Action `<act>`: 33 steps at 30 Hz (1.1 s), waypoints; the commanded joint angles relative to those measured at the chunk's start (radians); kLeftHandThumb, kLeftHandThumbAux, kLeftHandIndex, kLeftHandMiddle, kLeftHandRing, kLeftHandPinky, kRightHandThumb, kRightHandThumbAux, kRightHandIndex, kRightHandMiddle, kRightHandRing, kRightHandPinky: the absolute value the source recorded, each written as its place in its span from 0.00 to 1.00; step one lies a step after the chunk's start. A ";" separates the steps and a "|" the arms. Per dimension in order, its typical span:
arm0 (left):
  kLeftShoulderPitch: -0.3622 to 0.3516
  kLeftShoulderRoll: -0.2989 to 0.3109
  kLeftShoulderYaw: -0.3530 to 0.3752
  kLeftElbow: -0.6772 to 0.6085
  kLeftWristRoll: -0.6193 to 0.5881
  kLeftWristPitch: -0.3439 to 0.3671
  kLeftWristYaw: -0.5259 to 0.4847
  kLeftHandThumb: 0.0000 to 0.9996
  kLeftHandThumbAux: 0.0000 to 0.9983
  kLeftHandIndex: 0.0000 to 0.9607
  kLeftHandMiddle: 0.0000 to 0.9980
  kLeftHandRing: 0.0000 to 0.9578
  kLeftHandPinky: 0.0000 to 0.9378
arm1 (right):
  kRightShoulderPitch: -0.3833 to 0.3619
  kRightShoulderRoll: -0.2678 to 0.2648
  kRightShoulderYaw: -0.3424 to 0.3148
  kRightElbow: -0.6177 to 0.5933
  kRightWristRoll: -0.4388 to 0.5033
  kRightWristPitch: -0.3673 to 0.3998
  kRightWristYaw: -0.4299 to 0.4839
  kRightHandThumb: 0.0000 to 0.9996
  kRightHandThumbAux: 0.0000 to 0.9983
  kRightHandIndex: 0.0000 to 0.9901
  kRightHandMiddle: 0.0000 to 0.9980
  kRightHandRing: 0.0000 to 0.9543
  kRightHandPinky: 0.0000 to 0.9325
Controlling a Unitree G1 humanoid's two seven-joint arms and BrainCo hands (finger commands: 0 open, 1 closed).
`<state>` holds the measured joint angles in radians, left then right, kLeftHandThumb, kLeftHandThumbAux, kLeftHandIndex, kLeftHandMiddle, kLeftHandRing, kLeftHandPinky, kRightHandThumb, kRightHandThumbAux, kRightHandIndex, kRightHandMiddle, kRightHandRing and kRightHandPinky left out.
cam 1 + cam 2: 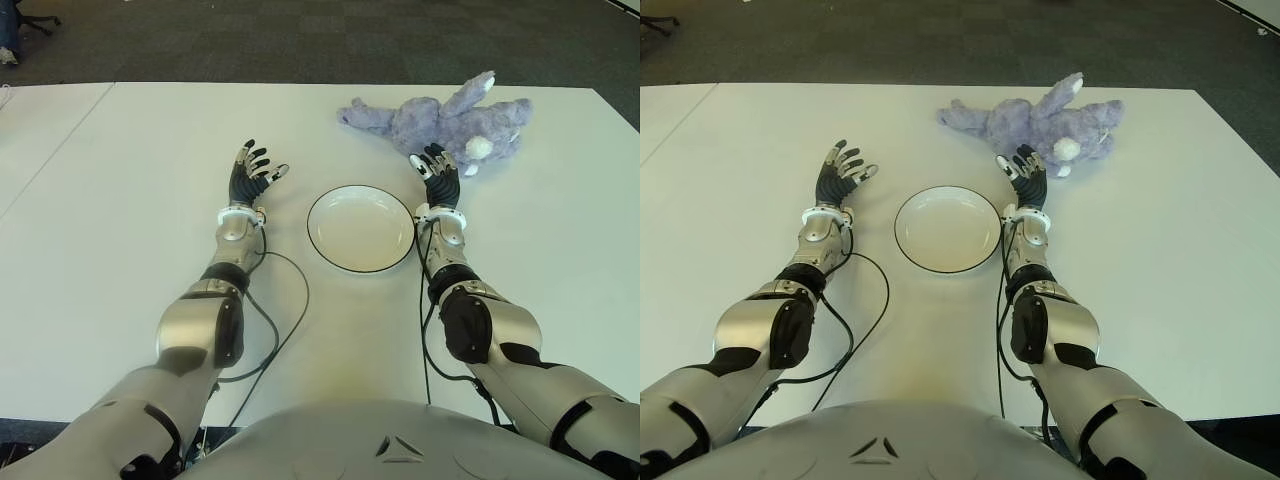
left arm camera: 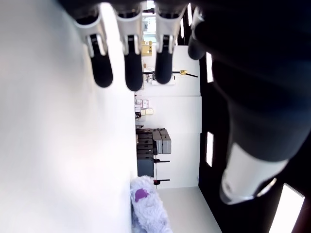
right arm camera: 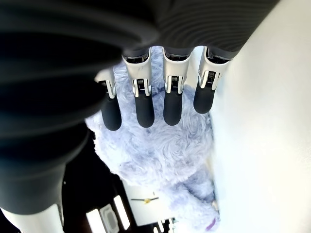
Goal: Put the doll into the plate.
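Observation:
A fluffy lavender doll (image 1: 440,120) lies on its side on the white table (image 1: 120,200), at the far right. A white plate (image 1: 360,228) with a dark rim sits nearer, in the middle, with nothing in it. My right hand (image 1: 436,172) is open, fingers spread, just short of the doll and to the right of the plate. In the right wrist view its fingers (image 3: 143,104) hang straight in front of the doll (image 3: 160,150) without gripping it. My left hand (image 1: 252,172) is open to the left of the plate, holding nothing.
Black cables (image 1: 285,310) run along both forearms over the table. The table's far edge (image 1: 300,84) meets dark carpet beyond. A seam to a second table (image 1: 60,140) runs at the far left.

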<state>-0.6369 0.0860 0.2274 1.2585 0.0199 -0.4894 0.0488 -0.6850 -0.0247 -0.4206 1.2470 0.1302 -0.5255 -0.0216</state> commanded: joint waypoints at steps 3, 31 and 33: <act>0.125 -0.025 0.007 0.084 -0.006 0.100 0.001 0.03 0.79 0.06 0.18 0.22 0.25 | 0.148 0.040 -0.023 0.098 0.027 0.141 -0.020 0.00 0.79 0.19 0.18 0.14 0.13; 0.136 -0.012 0.012 0.082 -0.012 0.100 -0.021 0.05 0.81 0.07 0.18 0.22 0.27 | 0.050 0.097 0.066 0.021 -0.013 -0.121 -0.004 0.00 0.68 0.17 0.14 0.13 0.13; 0.135 -0.011 0.014 0.082 -0.015 0.097 -0.024 0.05 0.81 0.07 0.19 0.22 0.27 | 0.046 0.103 0.072 0.012 -0.014 -0.144 0.002 0.00 0.68 0.17 0.14 0.13 0.14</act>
<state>-0.6348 0.0918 0.2281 1.2567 0.0195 -0.4901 0.0385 -0.6910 0.0429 -0.3554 1.2349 0.1076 -0.6522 -0.0310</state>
